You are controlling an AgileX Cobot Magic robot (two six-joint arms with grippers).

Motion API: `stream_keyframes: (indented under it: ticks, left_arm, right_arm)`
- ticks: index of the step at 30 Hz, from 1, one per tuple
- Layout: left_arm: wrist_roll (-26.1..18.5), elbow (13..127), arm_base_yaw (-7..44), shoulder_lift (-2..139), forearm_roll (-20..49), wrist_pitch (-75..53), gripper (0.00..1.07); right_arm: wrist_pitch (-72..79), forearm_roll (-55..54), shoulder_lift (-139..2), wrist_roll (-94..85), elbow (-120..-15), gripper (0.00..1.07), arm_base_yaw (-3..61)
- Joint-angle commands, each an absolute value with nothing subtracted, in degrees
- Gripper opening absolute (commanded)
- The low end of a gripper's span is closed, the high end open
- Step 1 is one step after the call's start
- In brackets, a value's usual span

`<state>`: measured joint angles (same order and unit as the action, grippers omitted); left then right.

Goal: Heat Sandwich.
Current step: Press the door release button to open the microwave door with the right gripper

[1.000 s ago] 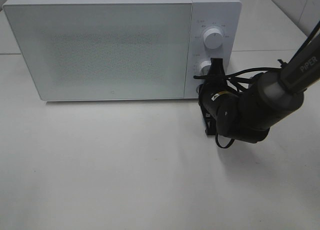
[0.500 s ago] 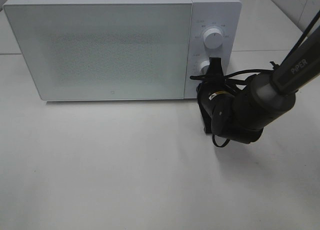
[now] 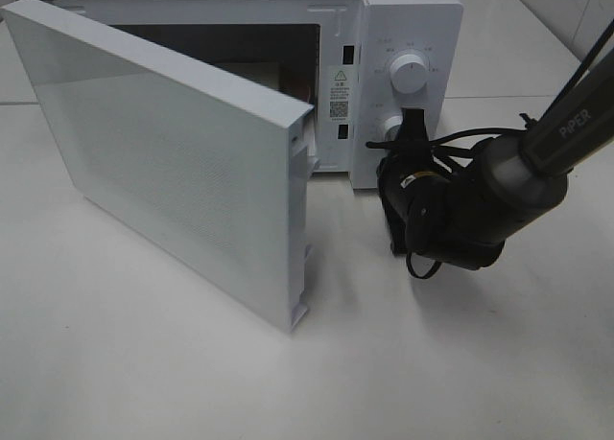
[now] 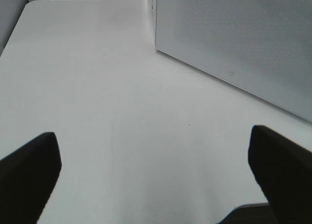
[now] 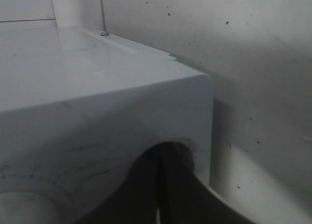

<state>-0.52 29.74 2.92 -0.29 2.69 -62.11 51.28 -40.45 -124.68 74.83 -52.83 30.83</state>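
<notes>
The white microwave stands at the back of the table with its door swung open toward the front left. The cavity shows dark and pale walls; no sandwich shows in any view. My right gripper is shut, its tip against the control panel beside the lower knob. In the right wrist view its fingers lie together against the microwave's front corner. My left gripper is open and empty over bare table, with the door panel beyond it. It does not show in the exterior high view.
The open door juts out over the left middle of the white table. The upper knob sits above the lower one. The right arm and its cables lie to the right of the microwave. A tiled wall stands at the back right.
The microwave door was shut and has sprung open toward the front left. My right gripper has stayed at the control panel by the lower knob.
</notes>
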Motion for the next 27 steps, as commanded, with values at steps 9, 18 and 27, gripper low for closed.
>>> stream_keyframes:
  ticks: [9, 18, 27]
  left_arm:
    - [-0.6, 29.6, 2.8, -0.6, 3.0, -61.3, 1.0]
    - [-0.6, 29.6, 2.8, -0.6, 3.0, -61.3, 1.0]
    - [-0.6, 29.6, 2.8, -0.6, 3.0, -61.3, 1.0]
  right_arm:
    - [56.9, -38.4, -123.2, 74.0, -56.9, 0.0, 28.1]
    - [52.7, -37.6, -123.1, 74.0, -56.8, 0.0, 28.1]
    - [51.0, -39.0, -120.3, 74.0, -50.5, 0.0, 31.3]
